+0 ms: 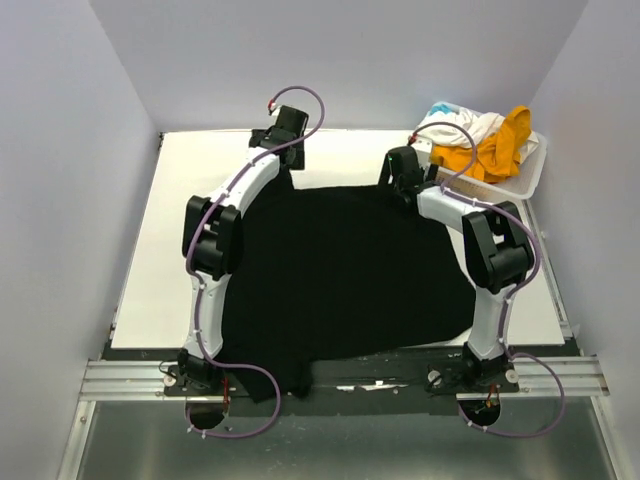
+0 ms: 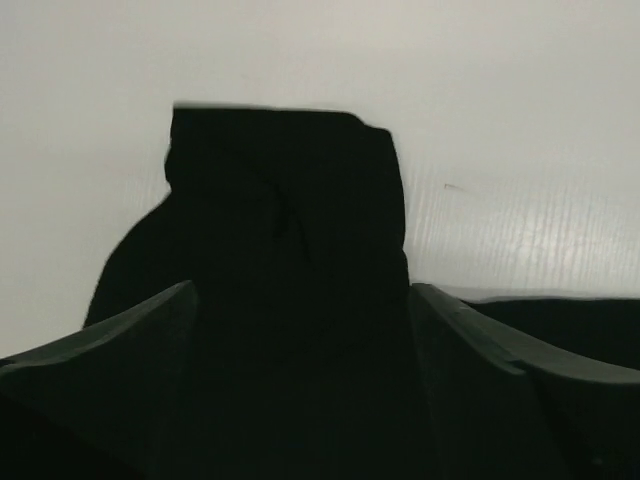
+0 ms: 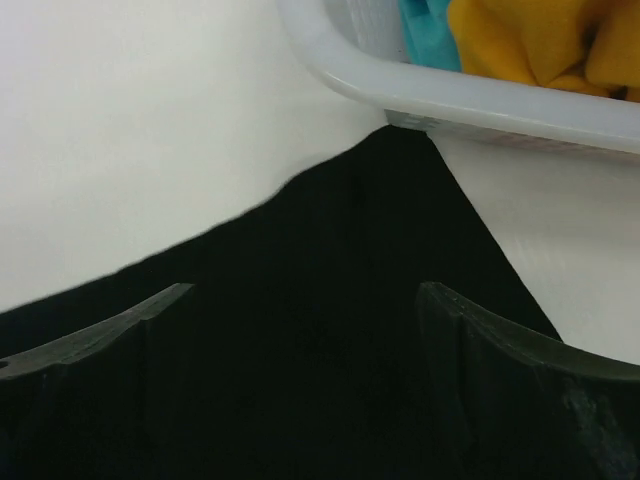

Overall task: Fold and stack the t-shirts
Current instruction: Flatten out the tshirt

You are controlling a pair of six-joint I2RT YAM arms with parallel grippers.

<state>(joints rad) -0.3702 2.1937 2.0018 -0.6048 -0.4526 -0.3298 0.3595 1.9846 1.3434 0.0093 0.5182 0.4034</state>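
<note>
In the top external view, the black t-shirt [image 1: 340, 280] lies spread over most of the surface [image 1: 165, 240], and its near hem hangs a little over the front edge. It looks flattened, but I see no fold in it. The left fingers [image 1: 287, 122] are at the far left part of the shirt. The right fingers [image 1: 403, 168] are at its far right corner, just beside the white basket [image 1: 528, 182]. In this basket a mustard-yellow t-shirt [image 1: 497, 150], a white t-shirt [image 1: 468, 125] and a small piece of a teal t-shirt [image 1: 441, 108] lie crumpled together.

In the left wrist view, the left fingers [image 2: 120, 335] are spread wide. What seems to be a sleeve of the black t-shirt [image 2: 285, 210] runs between them and ends on the bare surface. They pinch nothing that I can see.

In the right wrist view, the right fingers [image 3: 500, 350] are also spread apart. A pointed corner of the black t-shirt [image 3: 380, 230] lies between them, and its tip reaches the rim of the basket [image 3: 450, 95]. Whether it touches the rim I cannot tell. Yellow and teal cloth show above the rim.

To my judgement the task is near its beginning: one shirt is laid out ready for folding, nothing is folded, and there is no stack. The black shirt must be folded first, then the three in the basket must be taken out, folded and stacked
</note>
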